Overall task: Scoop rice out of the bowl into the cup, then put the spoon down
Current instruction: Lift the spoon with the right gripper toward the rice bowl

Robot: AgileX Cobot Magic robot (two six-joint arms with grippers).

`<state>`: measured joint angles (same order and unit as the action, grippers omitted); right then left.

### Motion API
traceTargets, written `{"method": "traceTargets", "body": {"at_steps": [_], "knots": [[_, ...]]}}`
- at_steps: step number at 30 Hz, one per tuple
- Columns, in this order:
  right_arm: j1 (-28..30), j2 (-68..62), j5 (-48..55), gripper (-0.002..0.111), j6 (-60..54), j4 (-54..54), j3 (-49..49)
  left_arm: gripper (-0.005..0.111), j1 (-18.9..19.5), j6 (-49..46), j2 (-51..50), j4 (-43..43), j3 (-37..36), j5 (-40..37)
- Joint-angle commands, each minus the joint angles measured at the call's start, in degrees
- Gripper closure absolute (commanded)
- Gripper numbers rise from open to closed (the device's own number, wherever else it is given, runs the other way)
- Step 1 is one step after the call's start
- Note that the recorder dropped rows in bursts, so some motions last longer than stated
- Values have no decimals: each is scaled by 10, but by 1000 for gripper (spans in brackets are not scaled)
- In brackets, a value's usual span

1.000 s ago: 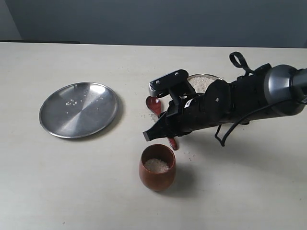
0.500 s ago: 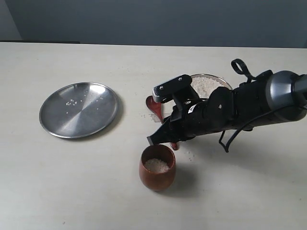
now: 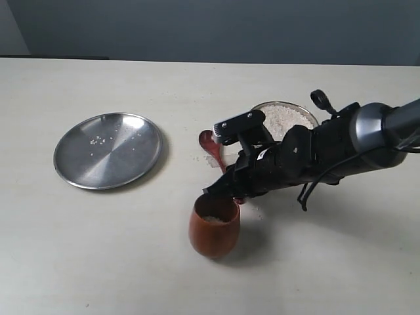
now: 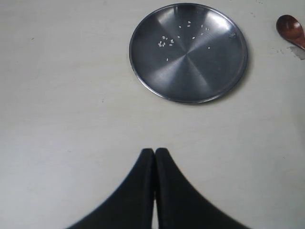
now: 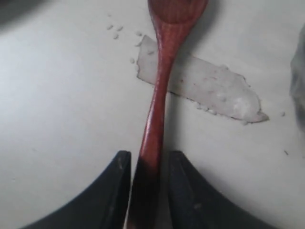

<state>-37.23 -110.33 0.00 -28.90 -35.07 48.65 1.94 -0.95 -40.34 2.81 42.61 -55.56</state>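
Observation:
The wooden spoon [image 3: 209,142] lies on the table between the metal bowl [image 3: 311,118] and the plate, its scoop end also showing in the left wrist view [image 4: 290,29]. White rice [image 3: 282,118] fills the bowl. The brown wooden cup [image 3: 213,237] stands in front with a little rice [image 3: 211,218] inside. My right gripper [image 3: 211,190] hovers low over the spoon's handle [image 5: 157,105], just behind the cup's rim. Its jaws [image 5: 145,160] are open and straddle the handle with narrow gaps. My left gripper [image 4: 155,151] is shut on nothing, above bare table.
A flat steel plate [image 3: 108,149] with a few grains lies at the left, also in the left wrist view [image 4: 188,52]. A pale tape-like patch [image 5: 205,90] and loose grains lie under the spoon's neck. The right arm's body hides part of the bowl's front.
The right arm has sunk lower and drifted slightly right, so its fingertips now overlap the cup's back rim. The spoon has stayed on the table. The jaws keep the same width.

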Motion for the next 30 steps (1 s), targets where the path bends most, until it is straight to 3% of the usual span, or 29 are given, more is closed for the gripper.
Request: {"method": "traceTargets", "body": {"at_steps": [1,5,9,30], "knots": [[-1,-22,16,80,-9,2,-4,106,2,-1,0,0,3,3],[-1,-26,13,83,-9,-1,-4,106,2,-1,0,0,3,3],[-1,-26,13,109,-9,-3,-4,106,2,-1,0,0,3,3],[-1,47,37,108,-9,-1,-3,106,2,-1,0,-1,3,3]]}}
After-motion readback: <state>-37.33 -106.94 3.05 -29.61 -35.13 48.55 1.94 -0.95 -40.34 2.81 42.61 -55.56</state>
